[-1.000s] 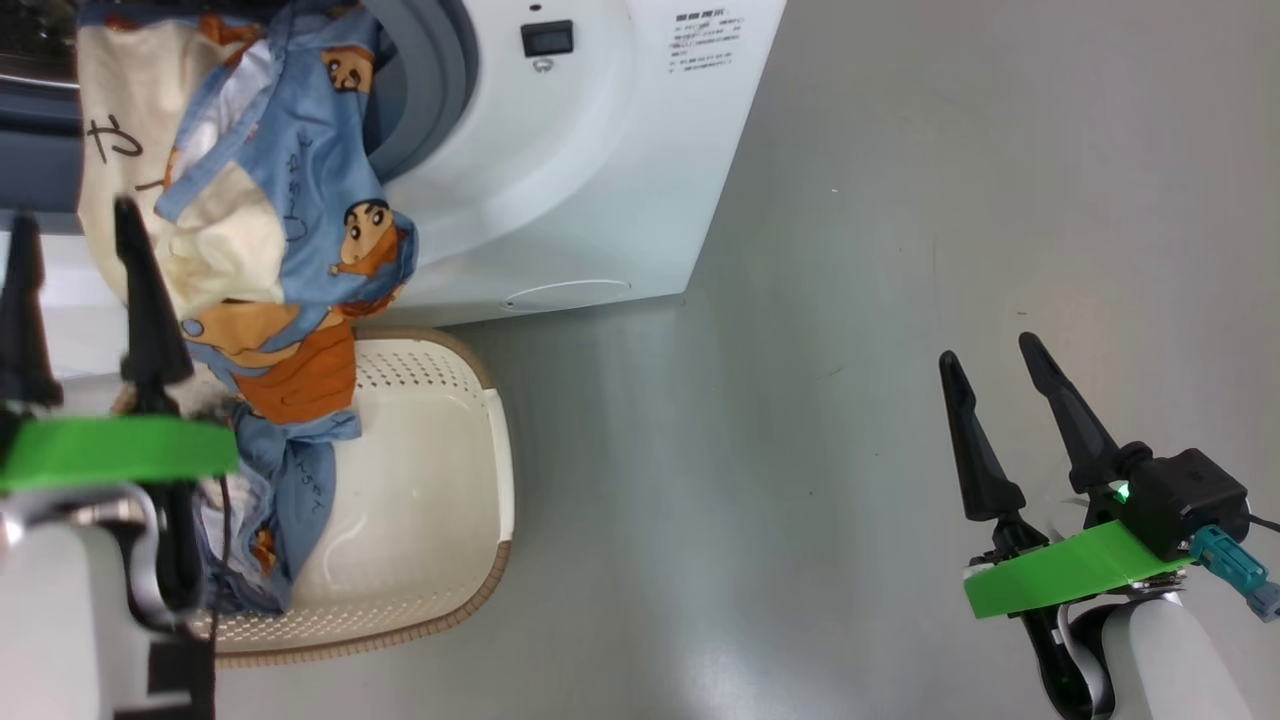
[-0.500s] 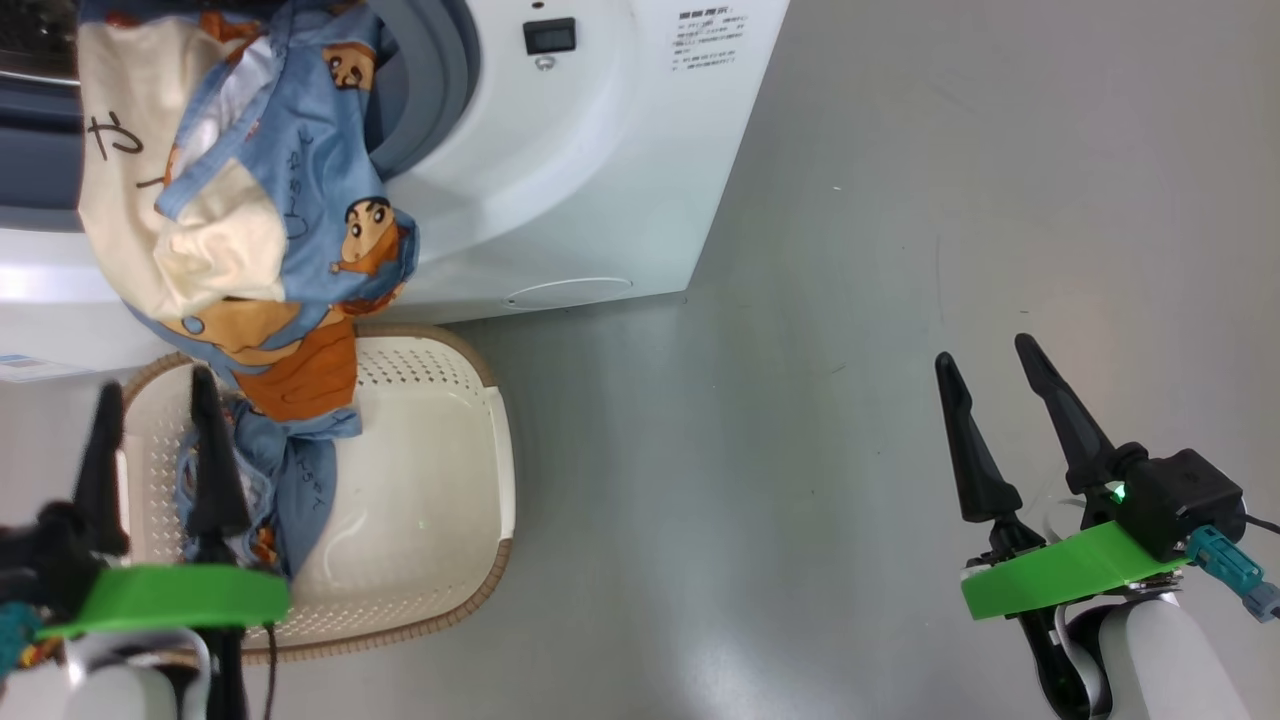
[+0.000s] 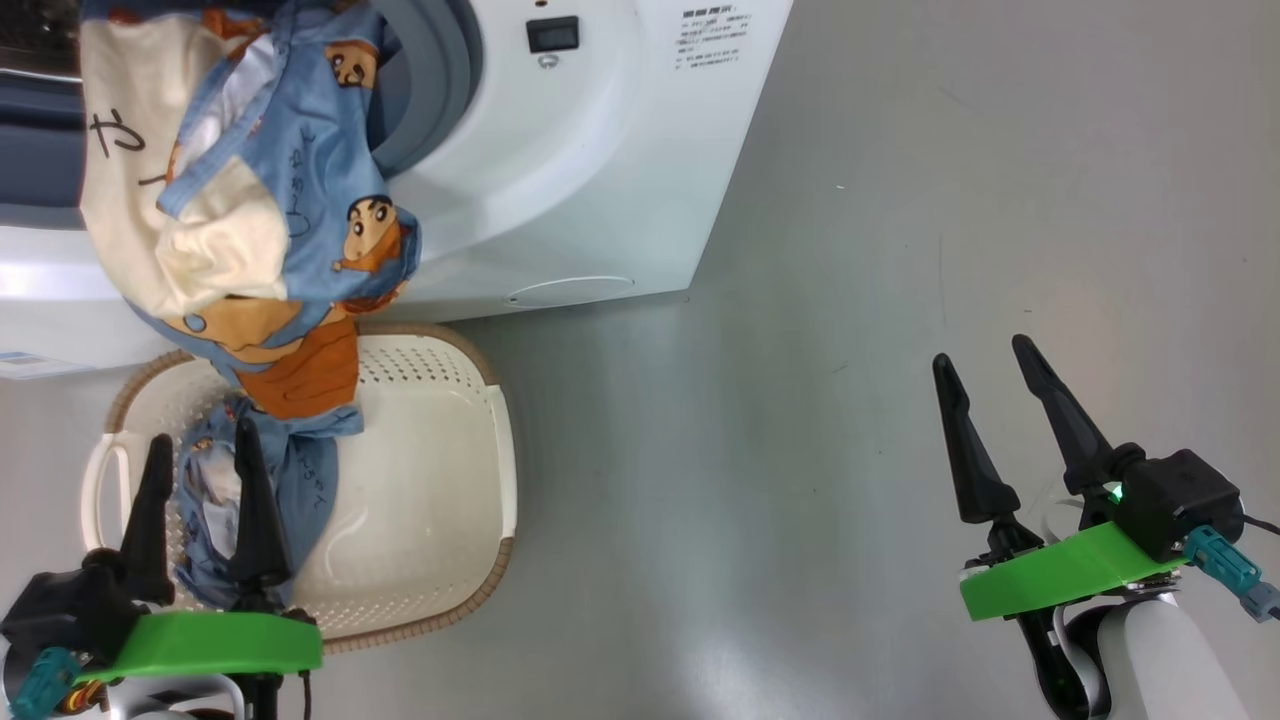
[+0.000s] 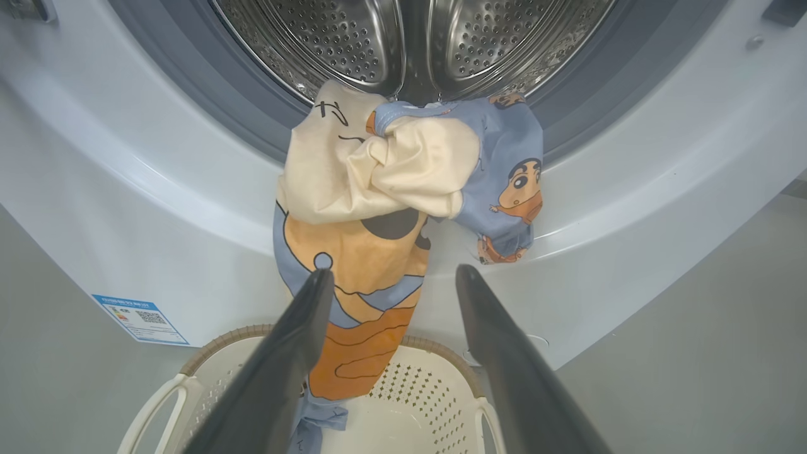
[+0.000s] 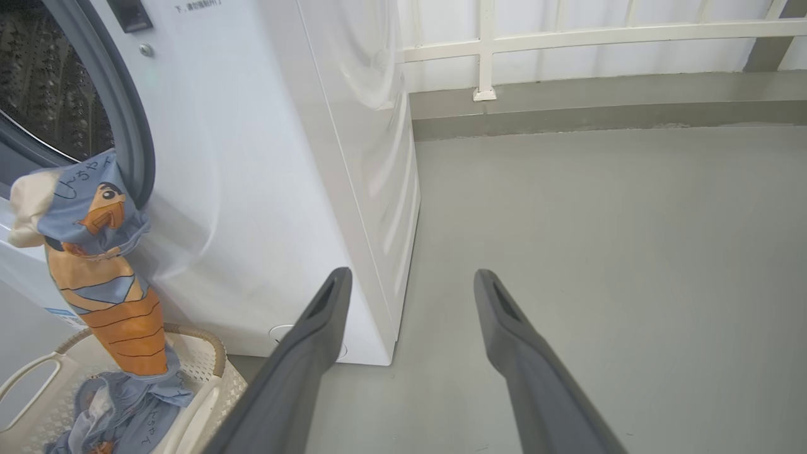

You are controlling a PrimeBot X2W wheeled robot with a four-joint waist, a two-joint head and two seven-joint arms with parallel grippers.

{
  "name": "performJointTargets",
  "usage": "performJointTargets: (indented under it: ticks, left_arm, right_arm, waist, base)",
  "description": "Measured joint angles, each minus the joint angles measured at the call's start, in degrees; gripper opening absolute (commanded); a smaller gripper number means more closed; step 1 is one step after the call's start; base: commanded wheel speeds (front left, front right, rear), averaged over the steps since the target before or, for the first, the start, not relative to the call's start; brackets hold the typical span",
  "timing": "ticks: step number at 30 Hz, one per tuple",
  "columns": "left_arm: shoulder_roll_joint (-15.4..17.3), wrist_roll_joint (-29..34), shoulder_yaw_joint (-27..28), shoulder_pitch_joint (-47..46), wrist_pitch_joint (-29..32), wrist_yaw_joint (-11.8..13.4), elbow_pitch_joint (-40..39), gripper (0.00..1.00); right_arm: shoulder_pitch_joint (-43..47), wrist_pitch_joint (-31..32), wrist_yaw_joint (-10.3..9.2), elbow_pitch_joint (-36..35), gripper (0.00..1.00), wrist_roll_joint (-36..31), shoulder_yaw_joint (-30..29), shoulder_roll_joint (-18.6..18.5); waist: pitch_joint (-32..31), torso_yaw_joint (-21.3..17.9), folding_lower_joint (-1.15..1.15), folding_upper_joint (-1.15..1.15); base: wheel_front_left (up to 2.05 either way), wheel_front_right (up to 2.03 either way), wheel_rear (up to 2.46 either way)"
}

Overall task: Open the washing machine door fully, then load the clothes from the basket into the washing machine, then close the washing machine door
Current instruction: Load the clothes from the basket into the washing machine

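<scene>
Below the washing machine (image 3: 600,150) mouth, the clothes (image 3: 300,200) trail twelve-to-six into the basket (image 3: 430,480); left hand (image 3: 200,432) at seven o'clock, right hand (image 3: 981,350) at four, both spread, empty.

the light-blue, cream and orange clothes (image 3: 300,200) hang from the mouth of the white washing machine (image 3: 600,170), over its grey gasket (image 4: 189,107), trailing down into the cream perforated basket (image 3: 440,500) on the floor just in front.

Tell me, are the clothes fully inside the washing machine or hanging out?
Hanging out. The clothes drape from the drum over the white front of the washing machine, and their lower end lies in the basket.
</scene>
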Motion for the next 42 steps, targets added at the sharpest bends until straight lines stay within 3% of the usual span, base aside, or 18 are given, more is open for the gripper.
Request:
performJointTargets:
  ticks: [15,42]
  left_arm:
    - [0.0,1.9,-0.5,-4.3,0.0,-0.8,4.1,1.0]
    - [1.6,6.0,7.0,-27.0,0.0,-4.7,29.1,1.0]
  right_arm:
    - [-0.2,0.0,0.0,0.0,1.0,0.0,0.5,0.0]
    - [-2.6,0.0,0.0,-1.8,1.0,-0.1,0.0,-0.9]
  waist:
    - [2.0,-0.6,0.0,0.0]
    - [12.3,-2.6,0.0,0.0]
  base:
    - [0.0,0.0,0.0]
    - [0.0,0.0,0.0]
